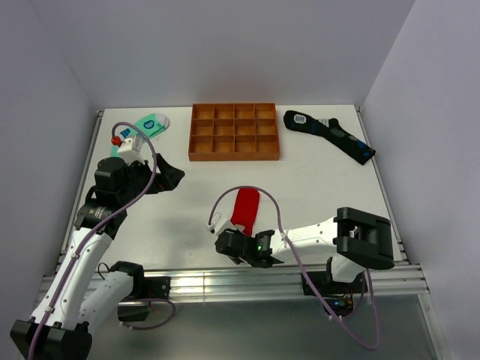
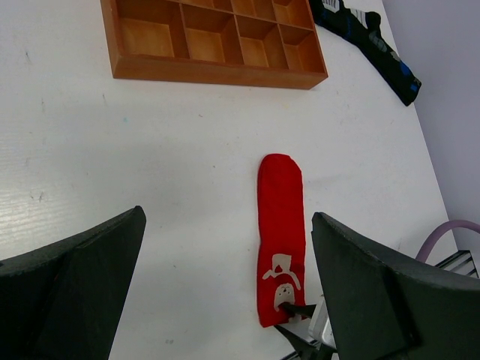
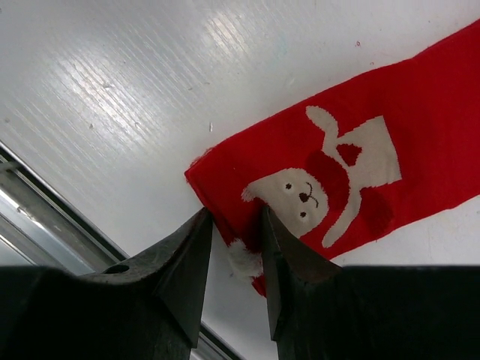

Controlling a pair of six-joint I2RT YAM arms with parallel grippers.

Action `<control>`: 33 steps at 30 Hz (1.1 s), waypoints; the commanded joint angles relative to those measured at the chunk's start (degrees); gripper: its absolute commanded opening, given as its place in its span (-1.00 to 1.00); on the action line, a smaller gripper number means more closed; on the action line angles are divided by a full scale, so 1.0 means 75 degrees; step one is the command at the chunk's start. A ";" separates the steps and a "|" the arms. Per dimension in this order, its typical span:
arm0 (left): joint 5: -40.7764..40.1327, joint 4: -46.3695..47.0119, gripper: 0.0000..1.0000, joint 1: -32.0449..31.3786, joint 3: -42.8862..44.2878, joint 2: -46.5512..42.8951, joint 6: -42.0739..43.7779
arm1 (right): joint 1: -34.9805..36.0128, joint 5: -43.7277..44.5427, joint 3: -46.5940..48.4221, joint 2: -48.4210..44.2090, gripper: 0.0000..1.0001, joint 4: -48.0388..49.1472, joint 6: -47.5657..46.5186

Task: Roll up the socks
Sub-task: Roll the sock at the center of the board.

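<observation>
Rolling is only starting: at lower centre the right gripper (image 3: 235,217), jaws narrow astride the cuff of the flat red fabric sock (image 1: 245,206) (grip unclear), must next pinch and curl it over, while the left gripper (image 2: 225,217) gapes wide.

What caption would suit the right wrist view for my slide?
Right gripper, jaws apart, straddles the end of a flat red fabric sock.

Knit red sock (image 3: 420,112), smooth wooden tray (image 1: 234,157)
</observation>
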 commanded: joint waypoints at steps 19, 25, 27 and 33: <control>0.0001 0.0188 0.99 -0.0028 0.0075 0.0034 0.0005 | -0.0011 -0.0710 0.0815 0.0753 -0.22 -0.0036 -0.0445; -0.0046 0.0281 0.99 -0.0028 0.0028 0.0081 -0.0287 | -0.0584 -0.1143 0.0548 0.0496 -0.37 0.0455 -0.0199; -0.0116 0.0375 0.99 -0.0028 -0.0077 0.0034 -0.0533 | -0.0818 -0.1494 0.0337 0.0146 -0.37 0.0666 -0.0141; 0.0072 0.1687 0.91 -0.0074 -0.1493 -0.0492 -0.2171 | -0.1568 -0.2314 -0.0272 -0.0289 -0.38 0.1322 0.0233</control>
